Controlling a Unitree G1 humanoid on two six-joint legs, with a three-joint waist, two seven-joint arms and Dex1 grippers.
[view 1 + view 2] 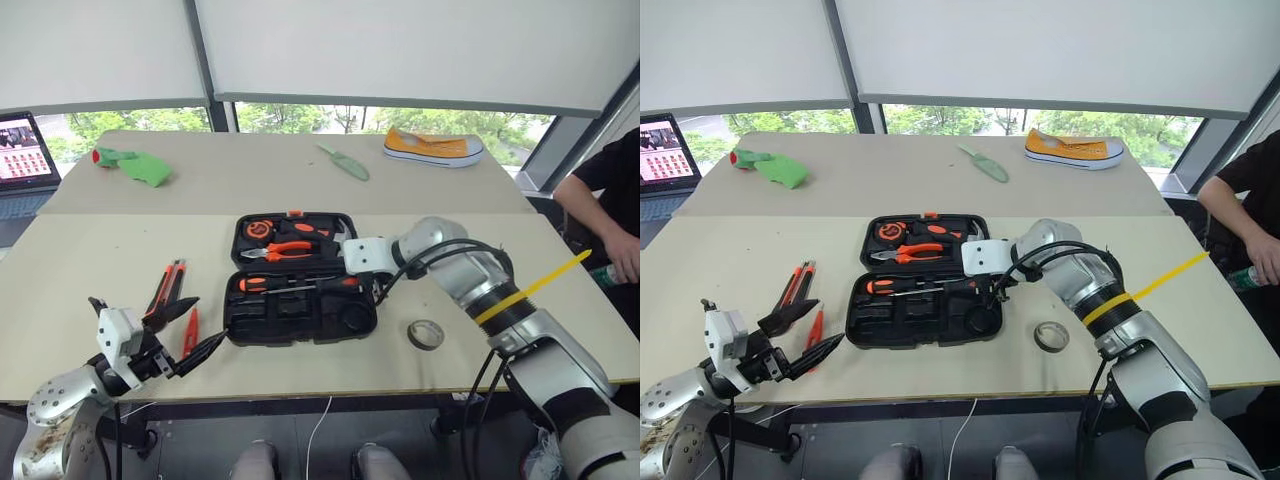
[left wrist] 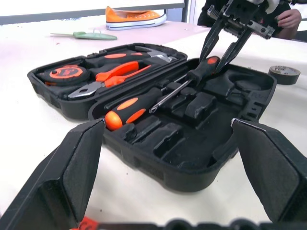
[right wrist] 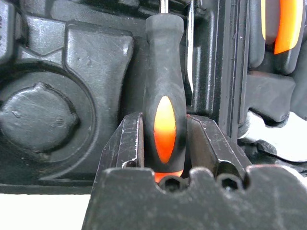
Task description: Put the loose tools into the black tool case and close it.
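The black tool case point(image 1: 300, 290) lies open near the table's point(image 1: 80, 300) front edge, centre. The right gripper point(image 2: 225, 40) pinches 1 screwdriver point(image 3: 165, 96) by its handle over the case's front half, beside another screwdriver point(image 2: 139, 103). The utility knife point(image 1: 168, 285) and tester screwdriver point(image 1: 190, 333) lie left of the case, the tape roll point(image 1: 426, 334) right. The left gripper point(image 1: 185, 335) is spread wide, empty.

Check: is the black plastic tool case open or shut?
Open. The black plastic tool case lies flat with both halves spread, moulded slots exposed. The right pincer grips an orange-black screwdriver over the near half.
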